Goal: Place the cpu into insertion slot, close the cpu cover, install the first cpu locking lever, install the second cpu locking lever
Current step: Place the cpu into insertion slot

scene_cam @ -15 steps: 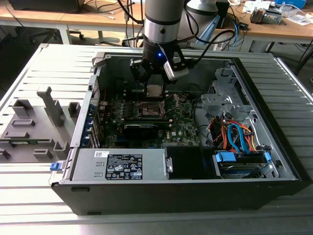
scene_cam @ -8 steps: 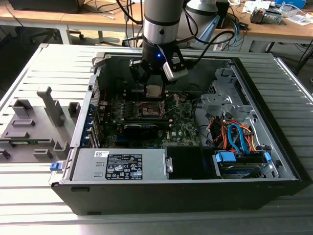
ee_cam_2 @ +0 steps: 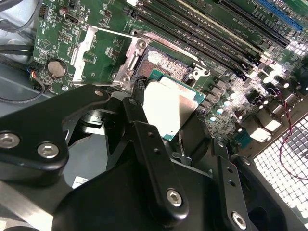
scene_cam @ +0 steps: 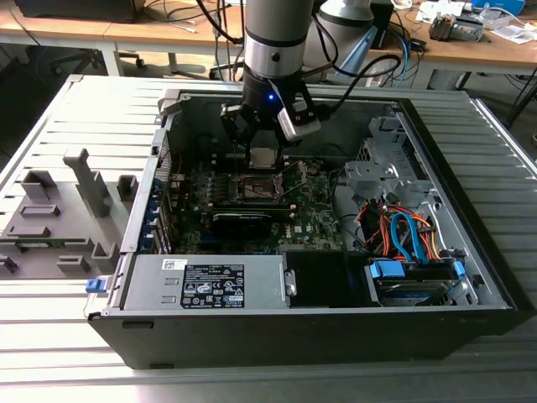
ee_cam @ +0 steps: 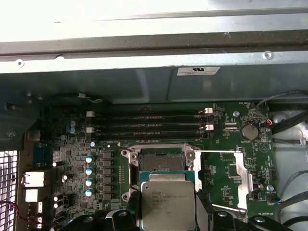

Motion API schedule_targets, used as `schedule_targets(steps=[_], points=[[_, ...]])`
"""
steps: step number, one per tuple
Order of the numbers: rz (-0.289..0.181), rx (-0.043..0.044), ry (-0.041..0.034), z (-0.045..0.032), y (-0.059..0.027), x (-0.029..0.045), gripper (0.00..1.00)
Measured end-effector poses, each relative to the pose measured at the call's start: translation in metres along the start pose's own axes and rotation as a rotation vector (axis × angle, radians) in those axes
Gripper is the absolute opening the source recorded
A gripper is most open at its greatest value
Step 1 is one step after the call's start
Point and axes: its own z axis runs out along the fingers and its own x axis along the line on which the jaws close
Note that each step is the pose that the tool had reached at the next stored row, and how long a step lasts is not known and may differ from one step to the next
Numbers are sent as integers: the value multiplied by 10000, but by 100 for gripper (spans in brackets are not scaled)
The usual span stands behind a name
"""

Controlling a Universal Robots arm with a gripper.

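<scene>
My gripper (scene_cam: 263, 159) is shut on the cpu (scene_cam: 263, 156), a small square chip with a pale metal top, and holds it by two opposite edges. It hangs just above the motherboard inside the open computer case. In both wrist views the cpu (ee_cam: 168, 204) (ee_cam_2: 166, 103) sits between black fingers (ee_cam: 202, 208) (ee_cam_2: 137, 113), close to the insertion slot (ee_cam: 161, 162) (ee_cam_2: 166, 62) but not in it. The slot's dark recess lies bare. The cpu cover (ee_cam: 239, 180) (ee_cam_2: 82, 47) is swung open and lies flat beside the slot. A thin lever rod (ee_cam: 219, 151) runs along the cover's edge.
Memory slots (ee_cam: 149, 126) run behind the socket. The case wall (ee_cam: 154, 86) rises just past them. A power supply (scene_cam: 205, 281), a drive cage (scene_cam: 377, 159) and orange and blue cables (scene_cam: 403, 235) crowd the case. Grey fixtures (scene_cam: 59, 210) stand on the slatted table at the exterior view's left.
</scene>
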Motion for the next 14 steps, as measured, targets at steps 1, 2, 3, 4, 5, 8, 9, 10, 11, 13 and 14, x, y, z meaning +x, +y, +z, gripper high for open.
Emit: schedule_targets(steps=[1, 2, 3, 4, 5, 8, 9, 10, 11, 13, 14], points=[[0, 2, 0, 2, -1, 0, 54], [0, 2, 0, 7, -1, 0, 54], [0, 4, 0, 14, -3, 1, 54], [0, 2, -1, 22, -3, 0, 54], [0, 3, 0, 30, -4, 0, 54], [0, 11, 0, 45, -5, 0, 54], [0, 13, 0, 52, -6, 0, 54], [0, 18, 0, 57, -6, 0, 54], [0, 25, -1, 60, -6, 0, 54], [2, 63, -2, 65, -7, 0, 54], [2, 95, -3, 67, -7, 0, 54]])
